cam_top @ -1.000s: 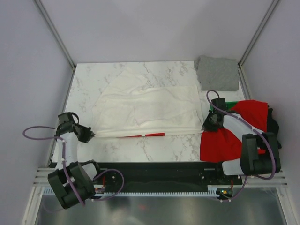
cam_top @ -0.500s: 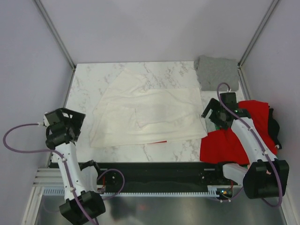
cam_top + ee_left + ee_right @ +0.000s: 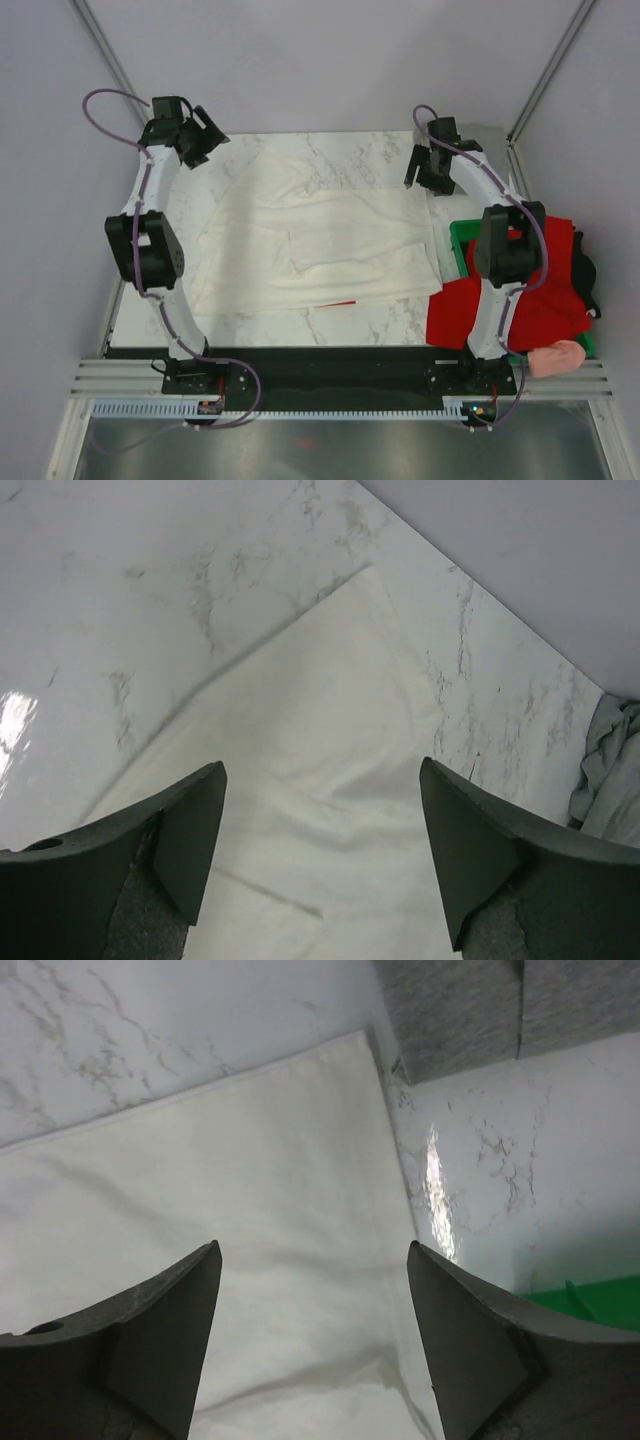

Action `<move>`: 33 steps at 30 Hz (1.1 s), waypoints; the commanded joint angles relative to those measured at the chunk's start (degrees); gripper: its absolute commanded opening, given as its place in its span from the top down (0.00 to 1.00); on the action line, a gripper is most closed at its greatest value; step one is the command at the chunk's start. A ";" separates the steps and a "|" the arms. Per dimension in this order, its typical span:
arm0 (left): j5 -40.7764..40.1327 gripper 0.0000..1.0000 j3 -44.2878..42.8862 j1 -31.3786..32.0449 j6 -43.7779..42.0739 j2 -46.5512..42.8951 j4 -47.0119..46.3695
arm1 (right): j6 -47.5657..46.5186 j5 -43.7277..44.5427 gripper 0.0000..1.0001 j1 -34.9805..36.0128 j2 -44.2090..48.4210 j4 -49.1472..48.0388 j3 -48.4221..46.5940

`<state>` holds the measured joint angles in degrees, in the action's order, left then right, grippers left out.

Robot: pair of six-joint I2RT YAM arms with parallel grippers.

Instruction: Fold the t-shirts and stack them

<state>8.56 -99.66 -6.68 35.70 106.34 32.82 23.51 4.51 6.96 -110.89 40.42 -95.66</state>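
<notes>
Over the white t-shirt, left claw spread wide, right claw spread wide, both empty

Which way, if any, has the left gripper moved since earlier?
Yes: the left gripper went from the near-left edge of the table to its far-left corner.

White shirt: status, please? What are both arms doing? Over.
White shirt spread on table. Left end effector open, empty, near its far-left corner; right end effector open, empty, near far-right corner. Grey shirt beside that corner, not blocking.
</notes>
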 commanded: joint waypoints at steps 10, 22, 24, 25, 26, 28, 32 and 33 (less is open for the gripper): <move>10.60 0.15 -38.16 3.86 -10.66 37.97 -3.54 | 0.84 2.87 0.26 0.51 -22.79 0.71 -19.30; 5.95 0.14 -38.77 5.98 -8.28 46.32 -15.05 | 1.10 9.81 0.26 1.04 -26.92 -0.44 -21.41; 4.98 0.15 -39.47 6.06 -7.76 47.90 -15.94 | 1.19 9.72 0.26 0.95 -27.71 -0.52 -21.59; 5.24 0.15 -40.00 6.06 -7.49 48.51 -16.29 | 1.02 9.64 0.26 1.04 -27.97 -0.52 -21.59; 6.20 0.15 -41.74 5.98 -6.88 49.48 -16.29 | 1.10 9.72 0.27 1.04 -28.06 -0.61 -21.50; 9.36 0.15 -43.25 5.97 -4.42 51.50 -17.26 | 0.84 9.72 0.26 0.95 -28.33 -0.61 -21.41; 10.86 0.19 -42.64 5.98 1.02 52.82 -17.09 | 1.19 9.81 0.27 0.95 -28.15 -0.79 -20.80; 11.91 0.21 -42.64 5.97 2.95 53.26 -17.17 | 1.19 9.99 0.27 0.95 -27.98 -0.87 -20.28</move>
<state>17.17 -140.94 -0.62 32.49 156.99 16.08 24.23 13.02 8.03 -136.90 40.64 -115.79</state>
